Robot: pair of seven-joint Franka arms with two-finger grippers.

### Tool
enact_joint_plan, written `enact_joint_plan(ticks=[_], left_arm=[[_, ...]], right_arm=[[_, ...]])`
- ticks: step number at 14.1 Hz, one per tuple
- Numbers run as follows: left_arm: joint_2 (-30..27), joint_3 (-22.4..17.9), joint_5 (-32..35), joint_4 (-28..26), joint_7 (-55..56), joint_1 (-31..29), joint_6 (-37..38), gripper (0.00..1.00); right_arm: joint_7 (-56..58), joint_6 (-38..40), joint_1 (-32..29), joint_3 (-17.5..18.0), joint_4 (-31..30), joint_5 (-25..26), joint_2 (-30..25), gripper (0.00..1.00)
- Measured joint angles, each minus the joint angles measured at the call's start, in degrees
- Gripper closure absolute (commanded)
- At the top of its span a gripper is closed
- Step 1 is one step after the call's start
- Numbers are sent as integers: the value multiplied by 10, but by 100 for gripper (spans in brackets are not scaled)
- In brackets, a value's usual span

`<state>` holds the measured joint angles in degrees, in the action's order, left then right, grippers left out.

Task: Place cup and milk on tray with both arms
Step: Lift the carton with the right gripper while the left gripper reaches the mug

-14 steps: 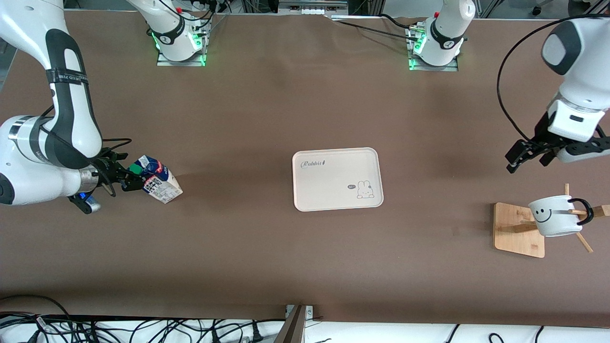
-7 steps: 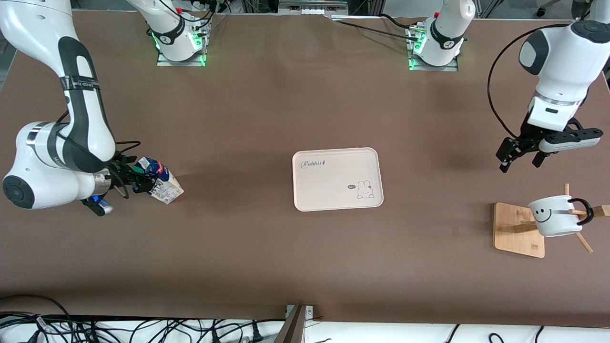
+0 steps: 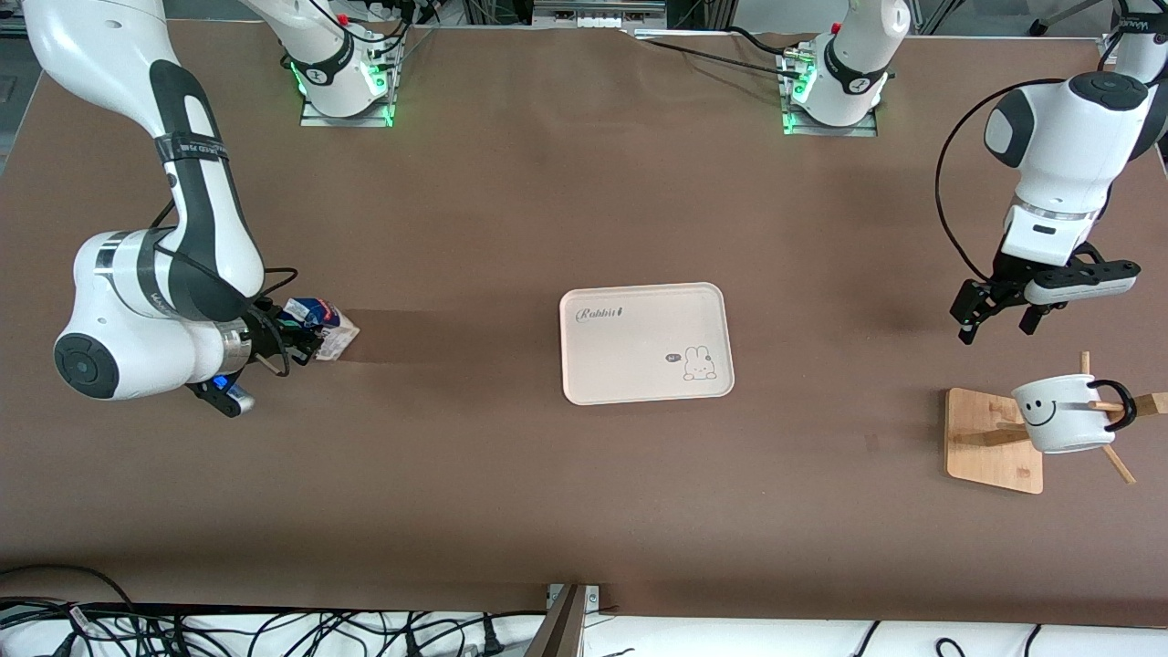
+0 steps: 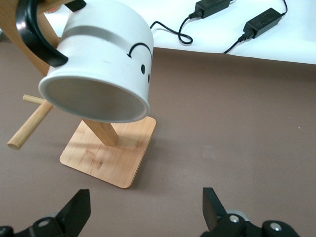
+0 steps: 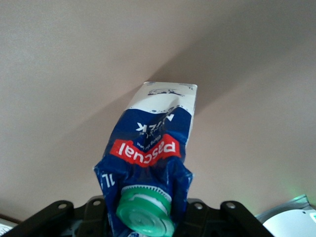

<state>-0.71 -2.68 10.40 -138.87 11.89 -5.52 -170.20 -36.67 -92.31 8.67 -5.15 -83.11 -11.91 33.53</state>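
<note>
The right pincer (image 3: 306, 342) was closing on the milk (image 3: 319, 330) at its blue top, not yet lifting it toward the empty tray (image 3: 639, 319) mid-counter. The left pincer (image 3: 996, 318) hung open above the racked cup (image 3: 1063, 415), needing descent.

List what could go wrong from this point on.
1. The right gripper is closing on the milk at its soft, crumpled top beside the green cap; the carton could buckle or slip on the way to the tray.
2. The cup hangs by its handle on a peg of the wooden rack; the open left gripper, above the table near it, could drag or tip the rack.
</note>
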Motion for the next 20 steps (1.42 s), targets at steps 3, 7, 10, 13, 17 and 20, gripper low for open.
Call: enact_joint_plan(ticks=[3, 7, 10, 13, 17, 20], left_arm=[[6, -4, 0, 11, 0, 0, 0, 0], [31, -4, 1, 35, -1, 2, 0, 0], [65, -4, 1, 60, -1, 8, 0, 0], [74, -4, 2, 71, -22, 12, 0, 0], [74, -4, 2, 78, -51, 13, -1, 0], [74, -4, 2, 101, -55, 18, -1, 0]], right_arm=[[2, 0, -2, -2, 1, 0, -1, 100], [55, 0, -2, -3, 10, 0, -12, 100], [106, 0, -2, -5, 32, 0, -36, 100], [126, 0, -2, -6, 55, 0, -50, 100], [140, 0, 2, -1, 72, 0, -60, 100], [172, 0, 16, 0, 83, 0, -63, 100]])
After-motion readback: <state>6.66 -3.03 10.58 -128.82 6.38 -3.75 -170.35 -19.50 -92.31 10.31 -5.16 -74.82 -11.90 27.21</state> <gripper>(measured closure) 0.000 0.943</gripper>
